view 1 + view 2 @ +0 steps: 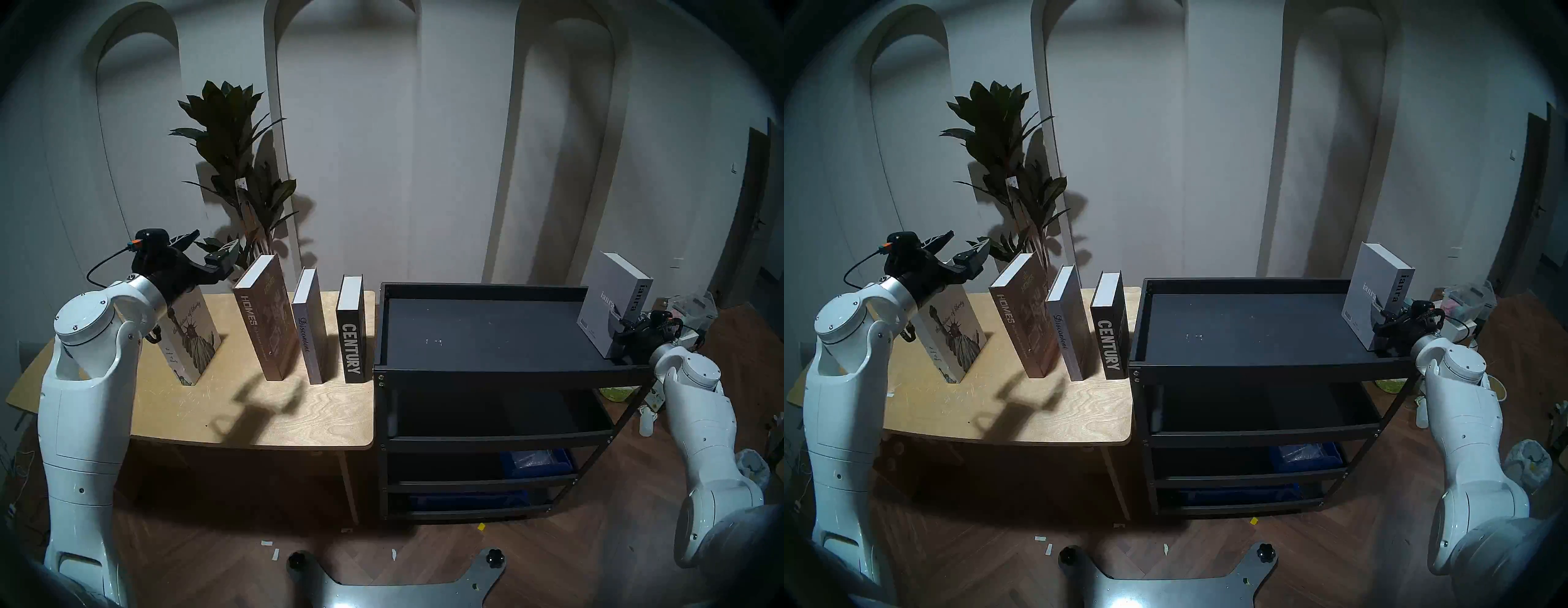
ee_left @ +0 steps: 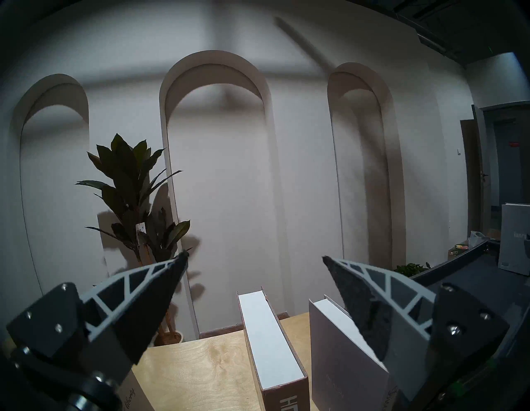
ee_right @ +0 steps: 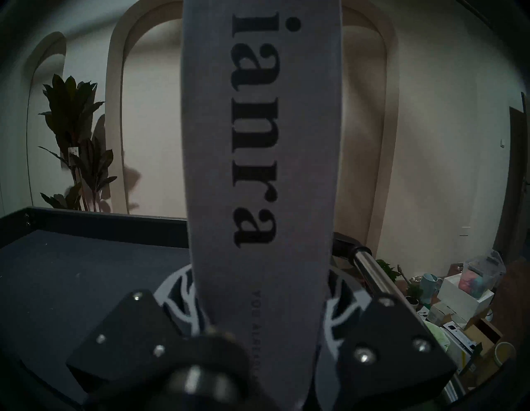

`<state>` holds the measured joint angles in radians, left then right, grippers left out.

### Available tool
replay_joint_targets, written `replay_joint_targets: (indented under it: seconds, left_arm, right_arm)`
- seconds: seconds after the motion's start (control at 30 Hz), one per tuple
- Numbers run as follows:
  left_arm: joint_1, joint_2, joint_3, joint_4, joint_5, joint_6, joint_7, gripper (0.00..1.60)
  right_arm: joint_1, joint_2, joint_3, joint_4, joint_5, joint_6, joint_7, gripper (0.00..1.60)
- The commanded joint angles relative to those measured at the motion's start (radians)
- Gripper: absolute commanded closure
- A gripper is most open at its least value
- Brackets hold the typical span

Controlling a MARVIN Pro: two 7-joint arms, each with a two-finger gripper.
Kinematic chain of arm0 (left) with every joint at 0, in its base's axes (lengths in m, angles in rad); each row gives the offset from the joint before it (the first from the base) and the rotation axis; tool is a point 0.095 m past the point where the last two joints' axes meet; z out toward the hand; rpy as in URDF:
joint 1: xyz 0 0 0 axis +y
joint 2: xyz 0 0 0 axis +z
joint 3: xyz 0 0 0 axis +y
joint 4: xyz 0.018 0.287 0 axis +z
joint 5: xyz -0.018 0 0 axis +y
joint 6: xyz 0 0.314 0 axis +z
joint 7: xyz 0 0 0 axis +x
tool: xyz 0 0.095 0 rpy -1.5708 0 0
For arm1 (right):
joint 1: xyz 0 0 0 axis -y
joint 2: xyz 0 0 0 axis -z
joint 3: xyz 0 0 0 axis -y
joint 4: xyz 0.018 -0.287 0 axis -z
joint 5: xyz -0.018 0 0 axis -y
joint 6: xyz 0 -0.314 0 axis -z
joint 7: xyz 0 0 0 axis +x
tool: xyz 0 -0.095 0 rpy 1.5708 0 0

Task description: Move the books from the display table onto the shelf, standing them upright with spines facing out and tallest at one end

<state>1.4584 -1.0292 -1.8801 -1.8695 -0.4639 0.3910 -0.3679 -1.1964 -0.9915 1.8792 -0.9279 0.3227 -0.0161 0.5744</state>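
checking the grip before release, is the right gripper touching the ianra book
Touching. The right wrist view shows the right gripper with both fingers pressed against the ianra book at its spine.

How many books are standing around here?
5. Four on the plywood table: Statue of Liberty book, HOMES, Discontent, CENTURY. The ianra book stands on the black cart.

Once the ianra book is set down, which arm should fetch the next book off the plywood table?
Left. The left gripper hangs open above the table's row, nearest the Statue of Liberty book and HOMES. The right gripper is shut on the ianra book at the cart's far right end.
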Motion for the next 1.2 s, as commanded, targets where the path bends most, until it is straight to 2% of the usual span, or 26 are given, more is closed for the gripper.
replay_joint_targets:
  seconds: [0.0,0.17,0.2,0.23,0.27,0.3,0.33,0.83,1.07,1.17]
  left_arm:
    - [-0.007,0.006,-0.004,-0.017,-0.001,-0.010,-0.008,0.00]
    - [-0.003,0.002,0.006,-0.018,0.001,-0.010,-0.010,0.00]
    - [-0.003,0.002,0.008,-0.018,0.001,-0.011,-0.011,0.00]
    - [-0.003,0.002,0.008,-0.017,0.001,-0.011,-0.012,0.00]
    - [-0.003,0.002,0.008,-0.017,0.001,-0.011,-0.012,0.00]
    - [-0.004,0.002,0.009,-0.017,0.002,-0.011,-0.012,0.00]
    - [-0.005,0.002,0.009,-0.017,0.003,-0.012,-0.013,0.00]
    - [0.001,-0.005,0.013,-0.029,0.005,-0.007,-0.016,0.00]
    - [-0.006,-0.009,0.025,-0.033,0.005,-0.006,-0.018,0.00]
    - [-0.007,-0.009,0.026,-0.033,0.004,-0.006,-0.018,0.00]
  right_arm:
    - [-0.048,-0.012,0.007,-0.040,-0.004,0.028,-0.026,1.60]
    - [-0.052,-0.017,0.009,-0.047,-0.008,0.026,-0.048,1.59]
    - [-0.055,-0.021,0.010,-0.054,-0.010,0.025,-0.062,0.82]
    - [-0.055,-0.021,0.011,-0.054,-0.010,0.026,-0.063,0.67]
    - [-0.055,-0.021,0.011,-0.054,-0.010,0.026,-0.063,0.67]
    - [-0.055,-0.022,0.011,-0.055,-0.012,0.026,-0.068,0.57]
    - [-0.054,-0.023,0.013,-0.056,-0.015,0.026,-0.073,0.00]
    - [-0.055,-0.038,0.048,-0.102,-0.013,0.023,-0.097,0.00]
    - [-0.059,-0.033,0.111,-0.210,0.031,0.022,-0.098,0.00]
    - [-0.047,-0.029,0.127,-0.226,0.044,0.013,-0.095,0.00]
